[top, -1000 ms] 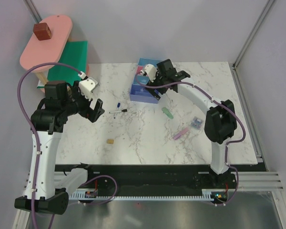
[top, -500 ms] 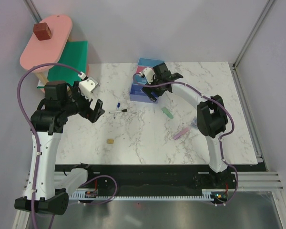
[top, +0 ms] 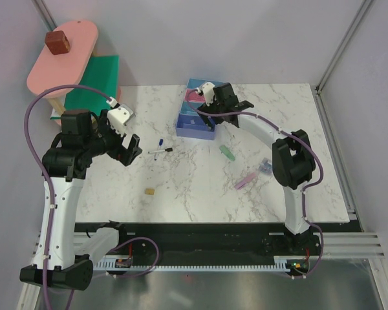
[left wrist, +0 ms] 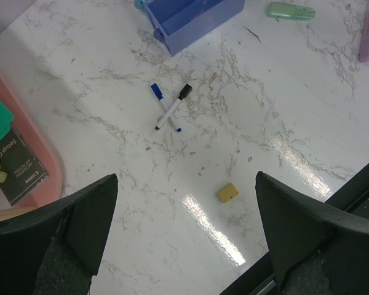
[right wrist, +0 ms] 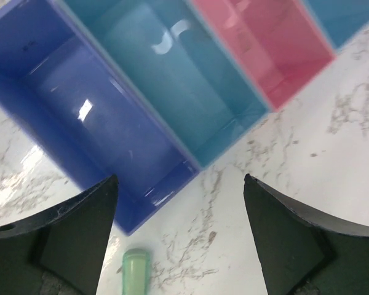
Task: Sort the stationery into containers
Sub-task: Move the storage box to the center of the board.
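The containers (top: 195, 111), four joined bins, stand at the table's back middle. My right gripper (top: 227, 102) hovers open over their right edge. In the right wrist view the purple-blue bin (right wrist: 104, 117), light blue bin (right wrist: 178, 74) and pink bin (right wrist: 264, 43) look empty, and my right gripper (right wrist: 181, 181) is above the purple-blue bin's corner. The stationery lies loose: two crossed markers (top: 160, 147) (left wrist: 169, 107), a mint-green piece (top: 227, 152) (right wrist: 136, 270), a pink-lilac bar (top: 246, 180), a tan block (top: 150, 191) (left wrist: 227, 193) and a purple-blue bundle (top: 266, 166). My left gripper (top: 126, 145) (left wrist: 186, 184) hangs open, high, left of the markers.
A pink-and-green tiered shelf (top: 61, 61) with a brown cube (top: 57, 42) on top stands at the back left; its pink base (left wrist: 37, 160) shows beside my left fingers. Grey walls close off the back and sides. A black rail (top: 213, 232) runs along the near edge.
My right gripper dipped left over the bins' front, then swung back to their right edge, with the elbow shifting along. The left arm and the loose items have not moved.
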You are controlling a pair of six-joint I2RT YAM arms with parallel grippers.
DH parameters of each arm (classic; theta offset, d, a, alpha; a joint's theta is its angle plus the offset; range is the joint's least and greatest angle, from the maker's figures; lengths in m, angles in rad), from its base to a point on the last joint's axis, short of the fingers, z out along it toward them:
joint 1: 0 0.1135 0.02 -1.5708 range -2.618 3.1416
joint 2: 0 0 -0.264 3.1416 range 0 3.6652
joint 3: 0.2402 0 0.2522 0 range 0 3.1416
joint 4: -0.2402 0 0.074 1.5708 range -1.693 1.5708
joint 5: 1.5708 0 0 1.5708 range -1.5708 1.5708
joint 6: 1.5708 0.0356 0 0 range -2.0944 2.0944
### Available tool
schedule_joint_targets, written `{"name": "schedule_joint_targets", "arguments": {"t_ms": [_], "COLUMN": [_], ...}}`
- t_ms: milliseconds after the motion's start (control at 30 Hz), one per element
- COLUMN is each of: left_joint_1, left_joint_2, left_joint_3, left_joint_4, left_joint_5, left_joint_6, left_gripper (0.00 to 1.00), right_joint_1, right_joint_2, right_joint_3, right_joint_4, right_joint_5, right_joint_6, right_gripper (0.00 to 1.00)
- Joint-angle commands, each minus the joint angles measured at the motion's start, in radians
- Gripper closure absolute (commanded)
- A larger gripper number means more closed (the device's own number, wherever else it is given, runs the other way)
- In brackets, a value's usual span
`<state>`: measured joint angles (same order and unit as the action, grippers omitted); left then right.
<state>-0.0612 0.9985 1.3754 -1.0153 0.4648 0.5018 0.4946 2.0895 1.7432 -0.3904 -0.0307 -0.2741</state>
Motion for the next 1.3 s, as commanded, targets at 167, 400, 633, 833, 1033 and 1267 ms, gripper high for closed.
{"name": "schedule_joint_targets", "arguments": {"t_ms": [167, 400, 633, 833, 1033, 1267], "left_joint_1": [-0.003, -0.003, -0.003, -0.003, -0.003, -0.003], "left_joint_2": [-0.015, -0.003, 0.019, 0.037, 0.055, 0.058], "left_joint_3": [0.002, 0.014, 0.024, 0.031, 0.022, 0.002], "left_joint_4": [0.030, 0.032, 0.030, 0.030, 0.038, 0.047], "left_joint_5": [0.006, 0.006, 0.017, 0.037, 0.071, 0.078], "left_joint_6": [0.027, 0.034, 0.040, 0.038, 0.023, 0.024], "left_gripper": [0.00, 0.00, 0.00, 0.00, 0.00, 0.00], "right_joint_1": [-0.016, -0.021, -0.043, -0.119, -0.197, -0.260], "right_joint_2": [-0.002, -0.005, -0.006, -0.022, -0.008, 0.069], "right_joint_3": [-0.050, -0.131, -0.181, -0.218, -0.194, -0.064], "right_joint_4": [0.156, 0.171, 0.177, 0.176, 0.176, 0.176], "right_joint_5": [0.158, 0.173, 0.311, 0.374, 0.390, 0.408], "right_joint_6": [0.018, 0.004, -0.027, -0.082, -0.157, -0.267], "right_gripper": [0.10, 0.09, 0.09, 0.08, 0.07, 0.06]}}
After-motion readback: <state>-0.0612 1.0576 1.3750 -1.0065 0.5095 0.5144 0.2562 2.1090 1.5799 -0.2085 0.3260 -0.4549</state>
